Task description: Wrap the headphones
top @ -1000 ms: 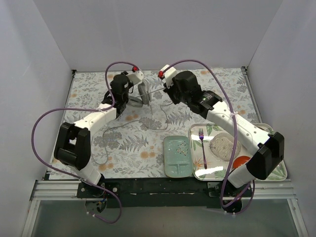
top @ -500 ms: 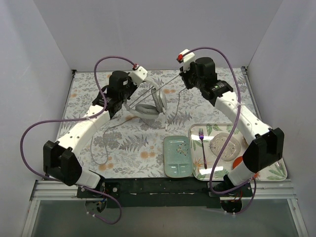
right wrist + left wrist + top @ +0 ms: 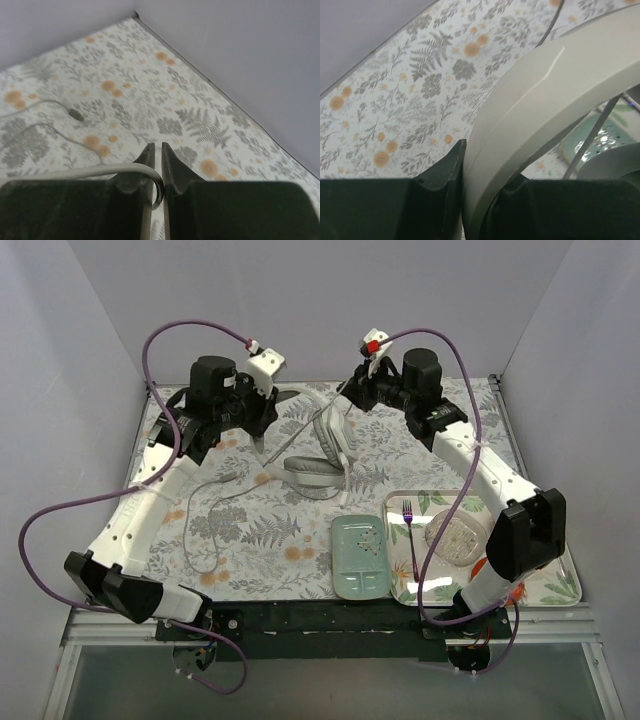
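Observation:
The headphones (image 3: 322, 443) are white and grey, held tilted above the middle of the floral mat. My left gripper (image 3: 270, 410) is shut on their wide white headband (image 3: 535, 100), which fills the gap between its black fingers (image 3: 451, 165). My right gripper (image 3: 349, 391) is at the far side, just right of the headphones, shut on the thin grey cord (image 3: 75, 172), which bends in a loop between its jaws. The rest of the cord (image 3: 203, 530) trails over the mat at the left, and its small plug (image 3: 232, 477) lies there; the plug also shows in the right wrist view (image 3: 76, 114).
A pale green tray (image 3: 360, 556) lies at the near middle. Beside it on the right, a floral tray (image 3: 560, 590) holds a purple fork (image 3: 410, 530) and a speckled round plate (image 3: 455, 536). Grey walls close in the back and both sides. Purple robot cables arc over both arms.
Both grippers have risen, the left moving rightward and the right toward the back wall. The headphones have gone up and rightward with the left gripper. The cord has stretched out between the two grippers.

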